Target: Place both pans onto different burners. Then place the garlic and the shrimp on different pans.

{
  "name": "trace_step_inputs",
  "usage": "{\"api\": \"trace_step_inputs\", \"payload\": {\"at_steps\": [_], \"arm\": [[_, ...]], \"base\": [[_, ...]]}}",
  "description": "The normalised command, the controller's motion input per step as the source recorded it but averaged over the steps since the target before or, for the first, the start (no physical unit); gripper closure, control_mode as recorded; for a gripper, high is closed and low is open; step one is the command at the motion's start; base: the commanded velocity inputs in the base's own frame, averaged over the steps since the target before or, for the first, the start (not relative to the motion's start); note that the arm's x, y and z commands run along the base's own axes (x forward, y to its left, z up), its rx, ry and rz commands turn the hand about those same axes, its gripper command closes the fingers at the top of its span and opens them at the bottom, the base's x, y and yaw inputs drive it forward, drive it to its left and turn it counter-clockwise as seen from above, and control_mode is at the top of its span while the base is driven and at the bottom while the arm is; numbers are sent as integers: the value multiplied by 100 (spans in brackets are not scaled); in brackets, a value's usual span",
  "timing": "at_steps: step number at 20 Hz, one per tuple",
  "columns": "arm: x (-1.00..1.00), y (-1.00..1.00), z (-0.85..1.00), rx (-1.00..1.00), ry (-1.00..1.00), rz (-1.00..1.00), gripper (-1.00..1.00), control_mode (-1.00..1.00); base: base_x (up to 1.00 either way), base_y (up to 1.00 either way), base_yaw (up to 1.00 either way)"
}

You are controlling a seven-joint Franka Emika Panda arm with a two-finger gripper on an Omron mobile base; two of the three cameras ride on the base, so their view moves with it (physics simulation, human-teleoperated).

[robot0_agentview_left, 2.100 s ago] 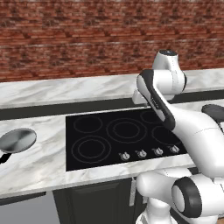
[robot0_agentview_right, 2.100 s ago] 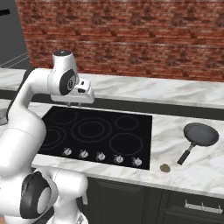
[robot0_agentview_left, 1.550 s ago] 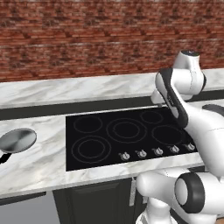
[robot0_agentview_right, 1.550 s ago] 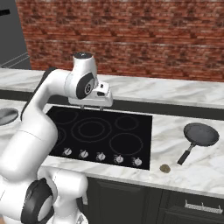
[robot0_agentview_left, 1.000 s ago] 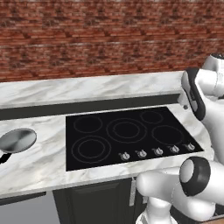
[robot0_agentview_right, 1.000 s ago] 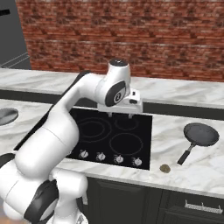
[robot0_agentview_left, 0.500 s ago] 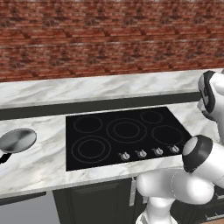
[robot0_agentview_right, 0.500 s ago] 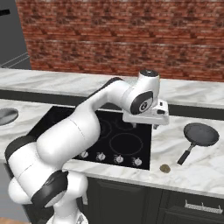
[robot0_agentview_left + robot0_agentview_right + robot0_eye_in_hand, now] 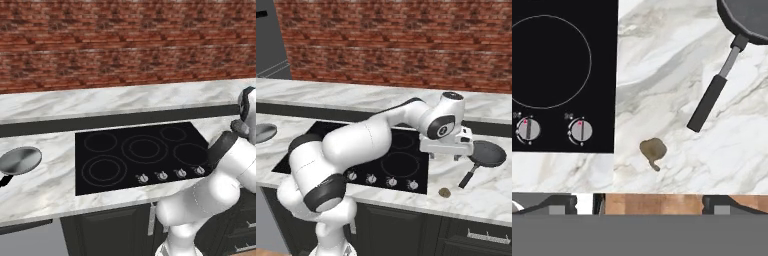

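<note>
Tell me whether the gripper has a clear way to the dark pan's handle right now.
Probably yes. The gripper hangs open above the counter beside the dark pan, and its handle lies bare on the marble, with only the garlic nearby, off to one side.

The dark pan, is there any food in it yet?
Empty. The dark pan shows a bare inside, and the garlic lies apart on the counter near its handle.
</note>
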Motion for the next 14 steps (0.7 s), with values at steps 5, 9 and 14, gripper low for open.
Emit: {"api": "trace_step_inputs", "payload": {"at_steps": [5,9,14], "arm": [[3,-58,-39,0,4,0,-100,-100],[8,-48,-42,1,3,0,-100,-100],[23,-22,-43,0,0,-1,-100,-100]], "base": [[0,0,0],[0,0,0],[0,0,0]]}}
